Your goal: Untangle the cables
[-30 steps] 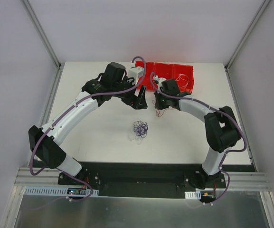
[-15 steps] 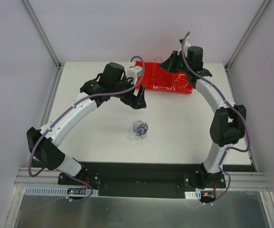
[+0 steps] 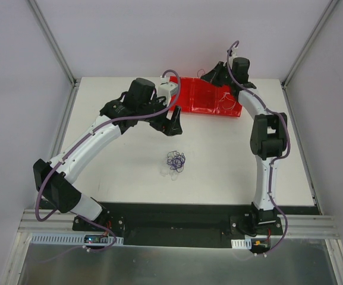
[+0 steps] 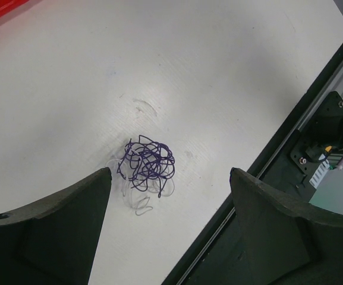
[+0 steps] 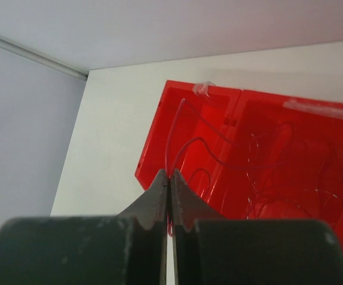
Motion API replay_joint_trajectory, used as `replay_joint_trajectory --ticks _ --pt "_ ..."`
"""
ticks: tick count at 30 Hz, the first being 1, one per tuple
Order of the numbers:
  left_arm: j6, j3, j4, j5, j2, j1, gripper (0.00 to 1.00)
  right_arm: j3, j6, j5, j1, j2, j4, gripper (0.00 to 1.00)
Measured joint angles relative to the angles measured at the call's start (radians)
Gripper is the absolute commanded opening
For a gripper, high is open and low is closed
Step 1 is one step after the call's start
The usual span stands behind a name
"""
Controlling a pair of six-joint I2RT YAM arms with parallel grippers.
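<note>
Jaws on the right pinched shut on a thin strand (image 5: 167, 142) over the red bin (image 3: 195, 101); left jaws wide apart, empty, above the purple-and-white clump (image 4: 147, 166) on the table (image 3: 230, 166). Featherlight, limp, snag-prone: probably best gripped at a loose outer loop.

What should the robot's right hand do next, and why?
Probably open the right gripper and let the thin wire drop: the jaws are pinched shut on it right over the red bin, where other loose wires already lie.
</note>
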Motion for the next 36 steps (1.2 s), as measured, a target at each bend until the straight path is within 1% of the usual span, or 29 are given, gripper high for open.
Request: replay_joint_trajectory --ticks 6,14,17,20,25,30,34,36 --pt "0.0 0.0 0.0 0.0 0.0 0.006 0.8 -0.065 0.009 0.02 -0.001 0.003 -0.004 0.0" --pt "0.0 0.0 0.0 0.002 0.0 0.009 0.8 -0.062 -0.063 0.116 0.002 0.021 -0.12 0.0" --pt "-0.001 0.0 0.0 0.004 0.0 0.013 0.8 -0.003 -0.113 0.171 0.011 0.07 -0.188 0.0" --pt "-0.001 0.0 0.0 0.006 0.0 0.013 0.8 0.104 -0.162 0.238 0.032 0.143 -0.285 0.0" --pt "-0.001 0.0 0.0 0.007 0.0 0.013 0.8 0.245 -0.251 0.371 0.094 0.23 -0.439 0.0" --pt "-0.001 0.0 0.0 0.007 0.001 0.013 0.8 0.295 -0.304 0.444 0.137 0.237 -0.52 0.18" --pt "-0.002 0.0 0.0 0.008 0.001 0.013 0.8 0.295 -0.337 0.468 0.136 0.235 -0.558 0.37" --pt "-0.002 0.0 0.0 0.008 0.001 0.013 0.8 0.296 -0.35 0.476 0.131 0.232 -0.585 0.44"
